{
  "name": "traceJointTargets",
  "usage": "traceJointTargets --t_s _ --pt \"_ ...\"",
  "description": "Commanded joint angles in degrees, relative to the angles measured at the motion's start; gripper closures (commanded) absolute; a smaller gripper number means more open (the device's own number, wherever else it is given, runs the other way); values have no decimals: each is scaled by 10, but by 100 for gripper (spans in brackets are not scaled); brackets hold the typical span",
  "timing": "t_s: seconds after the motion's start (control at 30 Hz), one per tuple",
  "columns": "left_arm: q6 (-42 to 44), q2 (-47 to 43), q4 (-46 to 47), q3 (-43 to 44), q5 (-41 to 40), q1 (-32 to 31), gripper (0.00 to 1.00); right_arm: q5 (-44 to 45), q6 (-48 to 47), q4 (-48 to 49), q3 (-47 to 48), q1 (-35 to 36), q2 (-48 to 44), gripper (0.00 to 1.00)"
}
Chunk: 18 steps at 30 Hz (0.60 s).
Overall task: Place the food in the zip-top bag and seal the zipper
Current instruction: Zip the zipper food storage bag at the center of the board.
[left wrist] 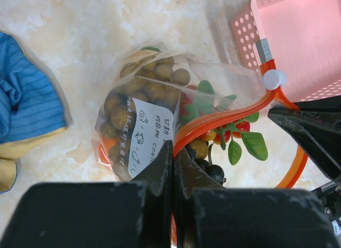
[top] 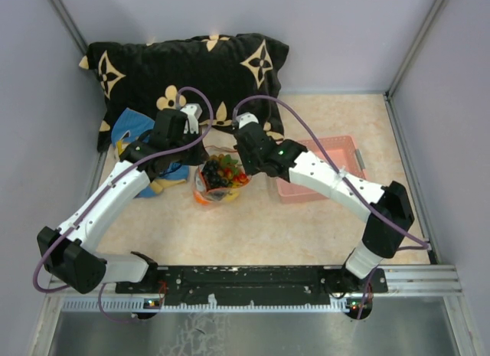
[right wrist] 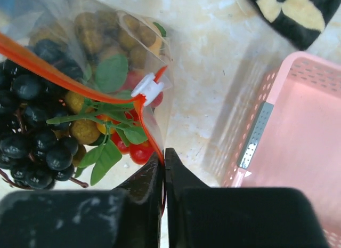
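Left gripper [left wrist: 171,152] jaws pressed fully together, pinching the mouth edge of the zip-top bag [left wrist: 152,133] right where the zipper [left wrist: 224,116] runs in between the fingers. Right gripper [right wrist: 163,157] same: clamped tight with no gap, the orange-red strip running down into its tips at the other side of the mouth. Left arm [top: 115,195] reaches from its base at the near left, forward and inward, wrist tipped down over the bag's left side. Right arm [top: 337,180] goes out to an elbow at far right, then the forearm slants back toward the middle, wrist angled down at the bag's right side. The two wrists flank the bag, close together. Bag sits on the table [top: 306,226] about centre, between the blue cloth [top: 134,138] on the left and the pink basket [top: 325,172] on the right, just in front of the black pillow [top: 191,69]. Mouth gapes open between the two grips, the strip bowed in a loop, white slider [right wrist: 148,88] sitting at the end near the right gripper. The food [top: 222,171] is inside: brownish-tan balls [left wrist: 154,90] packed behind the white label [left wrist: 151,135], dark grapes [right wrist: 26,136], red bits with green leaves [right wrist: 130,144] near the mouth. Basket interior shows bare pink in both wrist views.
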Motion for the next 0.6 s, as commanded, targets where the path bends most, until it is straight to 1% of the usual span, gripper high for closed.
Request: traceJointTargets --t_s 0.0,0.07,0.13,0.17,0.23,0.33,0.43,0.5,0.57 --pt "14 -14 1 8 8 1 100 23 -4 -7 51 -10 -7 100" --pt "17 -16 -4 13 7 1 98 19 2 -33 84 -10 -12 100" --pt "21 -21 -9 19 8 1 91 7 18 -52 118 -9 -18 100" --pt "23 -24 -11 22 7 1 87 0 27 -55 131 -9 -22 100" --pt "26 -31 -14 27 6 1 74 -9 45 -60 145 -9 -27 100" --pt "33 -46 -19 32 11 0 53 -8 62 -65 144 -10 -20 100" --pt "18 -64 -29 31 27 1 37 -9 83 -68 137 -9 -12 100" --pt "1 -81 -40 26 33 1 28 -5 95 -62 130 -10 -11 100" --pt "-19 -103 -53 17 37 -1 25 0 107 -56 129 -11 -9 100"
